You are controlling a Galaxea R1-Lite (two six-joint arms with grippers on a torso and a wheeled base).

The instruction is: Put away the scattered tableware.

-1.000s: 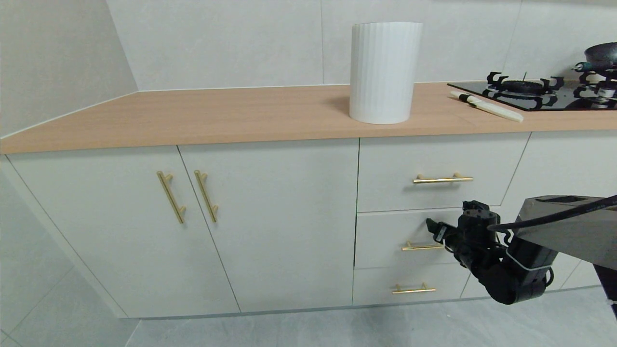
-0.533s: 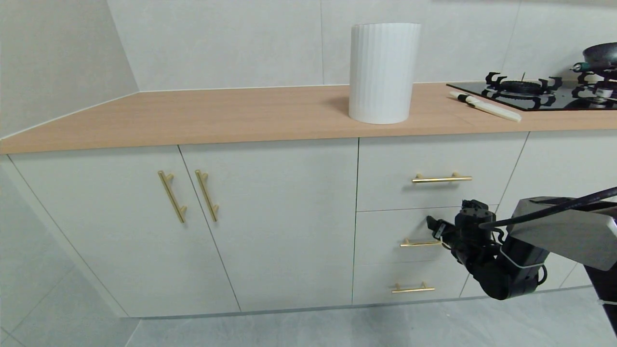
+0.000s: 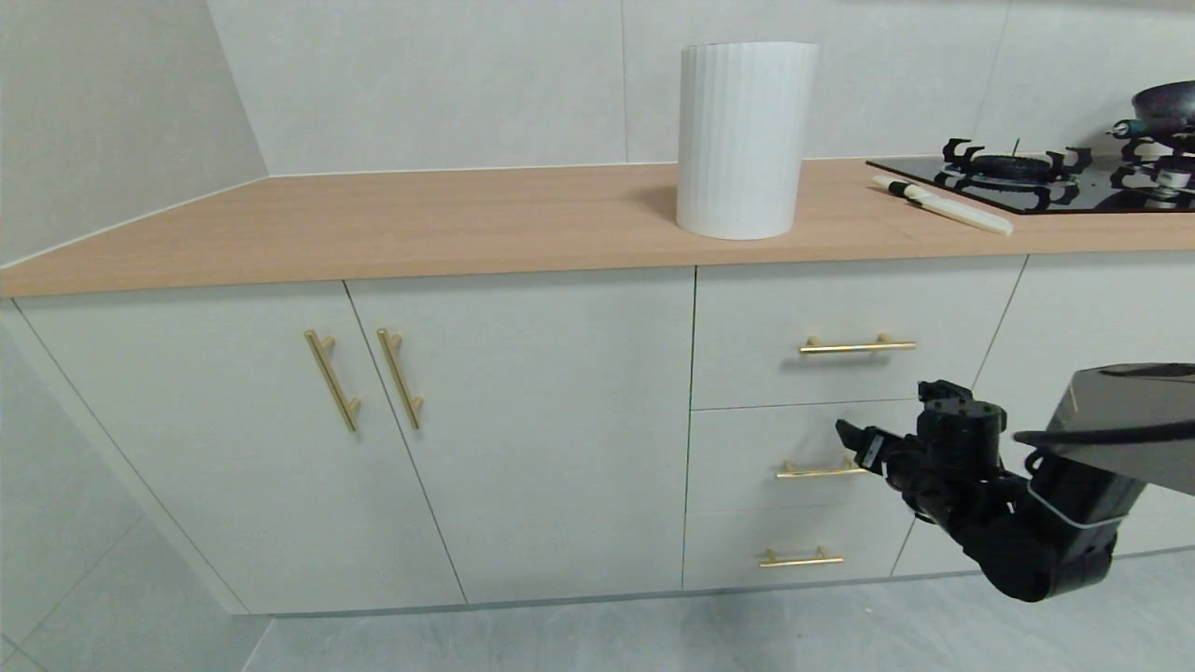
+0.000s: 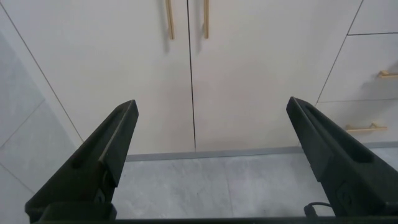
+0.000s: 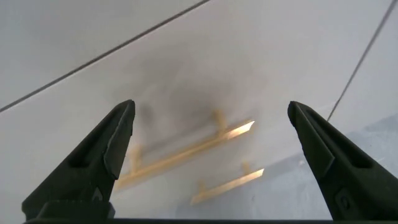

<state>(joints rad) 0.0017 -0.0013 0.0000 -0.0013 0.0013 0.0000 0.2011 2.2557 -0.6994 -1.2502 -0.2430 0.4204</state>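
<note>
A white utensil with a black band (image 3: 943,205) lies on the wooden counter (image 3: 448,219) beside the hob. A tall white ribbed holder (image 3: 742,140) stands upright on the counter to its left. My right gripper (image 3: 857,446) (image 5: 210,112) is low in front of the drawer stack, open and holding nothing, its tips right by the middle drawer's brass handle (image 3: 817,471) (image 5: 186,152). My left gripper (image 4: 211,106) is open and holds nothing, facing the double cabinet doors (image 4: 189,74) above the floor.
A black gas hob (image 3: 1036,182) with a pan (image 3: 1167,103) fills the counter's right end. The top drawer handle (image 3: 857,347) and bottom drawer handle (image 3: 800,560) (image 5: 227,185) are brass bars. Two door handles (image 3: 364,378) sit on the left cabinet. Grey tiled floor lies below.
My right arm has shifted a little to the right and slightly up, the gripper staying open near the middle drawer handle. All drawers stay shut.
</note>
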